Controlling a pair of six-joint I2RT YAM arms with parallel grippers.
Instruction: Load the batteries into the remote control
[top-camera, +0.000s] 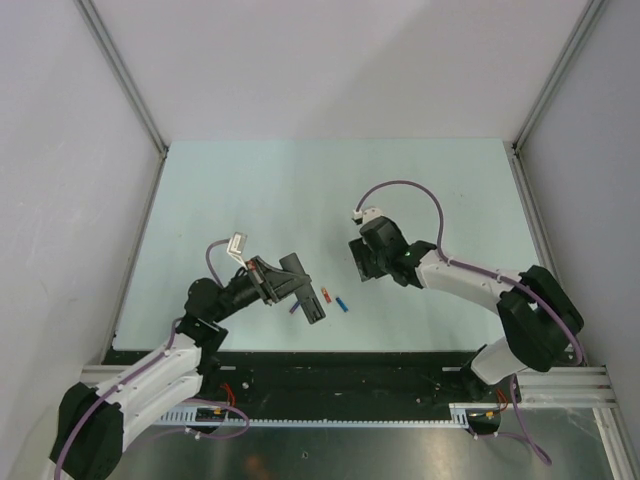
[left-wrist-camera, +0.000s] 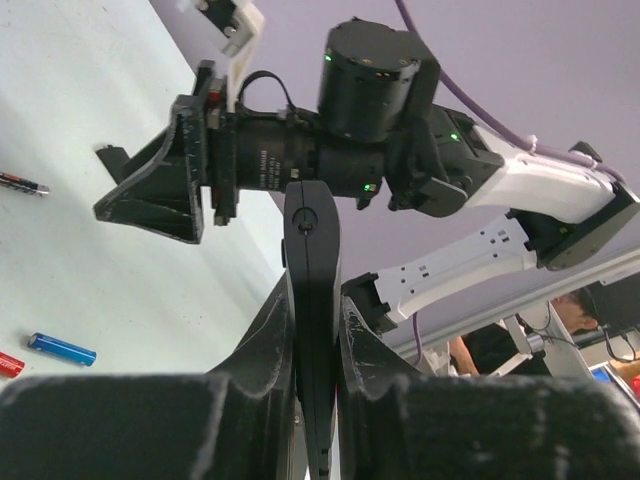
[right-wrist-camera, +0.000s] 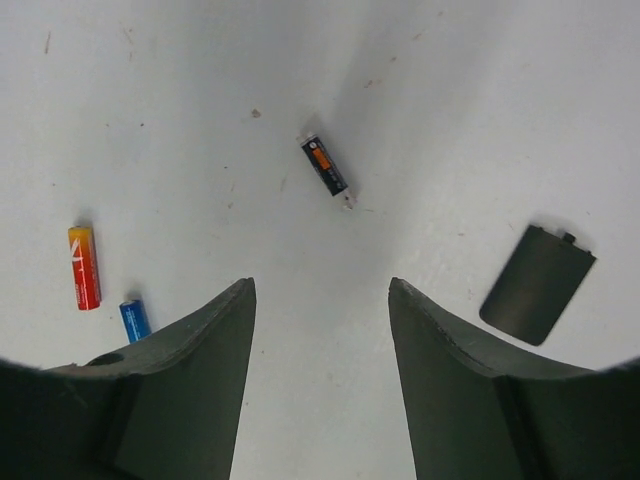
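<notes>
Slippage is my worry: left pincer clenched on the remote, right pincer released above the dark battery; a skewed pinch there could flick it away.

A robotics lab, set up as a closed test cell. Plain white panels stand on three sides, held by aluminium posts at the upper corners, around a pale table. Along the bottom of the top view run a metal rail and a slotted cable duct. At the lower right of the left wrist view, a person sits outside the cell (only partly seen).
</notes>
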